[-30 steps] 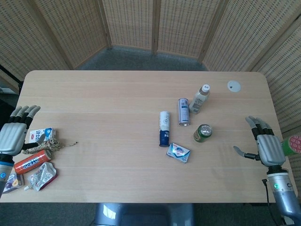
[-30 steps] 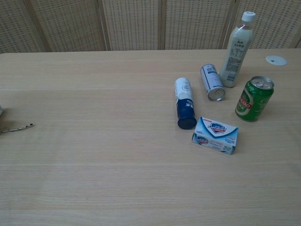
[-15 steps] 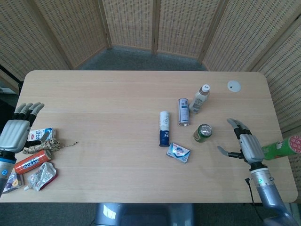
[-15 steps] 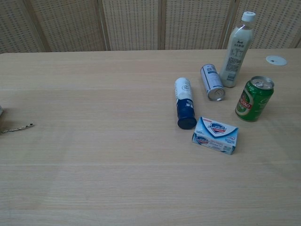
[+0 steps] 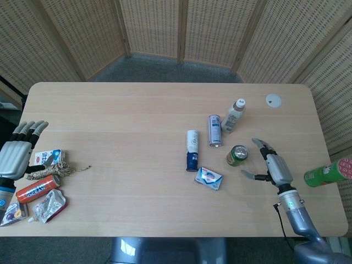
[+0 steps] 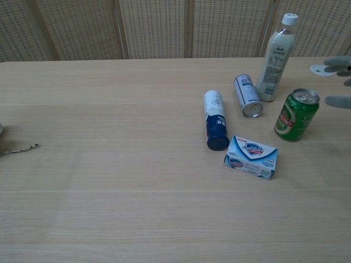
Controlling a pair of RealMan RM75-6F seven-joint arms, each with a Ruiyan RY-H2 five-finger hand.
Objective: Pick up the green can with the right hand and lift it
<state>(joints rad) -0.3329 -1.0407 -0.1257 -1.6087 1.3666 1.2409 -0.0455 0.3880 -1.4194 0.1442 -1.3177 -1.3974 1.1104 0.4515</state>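
The green can [image 5: 237, 155] [image 6: 296, 115] stands upright on the table, right of centre. My right hand [image 5: 270, 167] is open just to its right, fingers spread toward the can, with a small gap left between them. In the chest view only its fingertips [image 6: 338, 64] show at the right edge. My left hand [image 5: 16, 157] hovers open at the table's far left edge, holding nothing.
Close to the can lie a silver can [image 5: 214, 130] on its side, an upright milky bottle [image 5: 233, 115], a blue-and-white tube [image 5: 191, 150] and a blue soap box [image 5: 209, 177]. A red can [image 5: 37, 190], packets and twine [image 5: 52, 171] lie at the far left. A white disc [image 5: 273, 100] sits back right.
My right hand has moved left across the table toward the green can, and its fingertips now enter the chest view. The left hand shifted slightly; the can has not moved.
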